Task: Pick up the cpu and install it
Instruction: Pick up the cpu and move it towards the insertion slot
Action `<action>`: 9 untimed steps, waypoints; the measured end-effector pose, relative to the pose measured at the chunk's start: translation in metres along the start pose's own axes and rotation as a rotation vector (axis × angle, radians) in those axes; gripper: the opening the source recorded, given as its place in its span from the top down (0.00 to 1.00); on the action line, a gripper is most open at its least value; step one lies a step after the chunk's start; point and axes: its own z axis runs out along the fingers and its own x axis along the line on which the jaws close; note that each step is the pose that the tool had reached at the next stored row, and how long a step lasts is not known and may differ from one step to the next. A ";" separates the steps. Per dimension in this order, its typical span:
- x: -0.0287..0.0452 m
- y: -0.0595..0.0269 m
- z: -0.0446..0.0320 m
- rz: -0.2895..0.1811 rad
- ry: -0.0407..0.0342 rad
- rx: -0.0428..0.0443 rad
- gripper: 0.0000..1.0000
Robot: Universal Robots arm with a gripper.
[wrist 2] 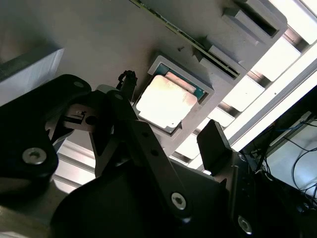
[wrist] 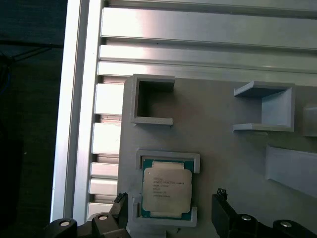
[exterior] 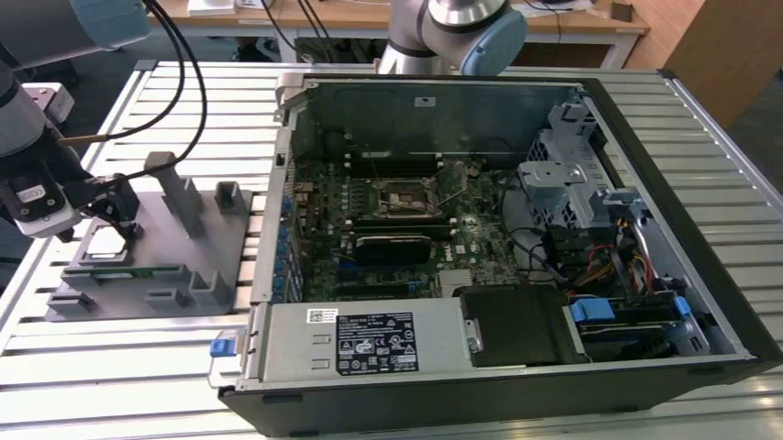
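- Surface (exterior: 123, 376): pale metal slats with grooves between them, running from the exterior view's left to its right.
- Grey tray (exterior: 165, 252): flat plate with upright posts and small pockets. It lies on the slats at the exterior view's left, just beside the case.
- Computer case (exterior: 490, 390): black tower on its side, open-topped, covering the middle and the exterior view's right.

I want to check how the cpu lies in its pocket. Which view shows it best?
The first wrist view: the cpu is seen square-on and whole. The second wrist view shows it at a slant; the exterior view, a pale patch on the tray.
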 end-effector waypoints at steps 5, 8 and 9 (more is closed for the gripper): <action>0.0000 -0.0001 0.0017 0.000 -0.0001 0.0000 0.24; 0.0000 -0.0002 0.0029 0.000 0.0000 0.0000 0.24; -0.0001 -0.0002 0.0033 0.000 0.0000 0.0000 0.24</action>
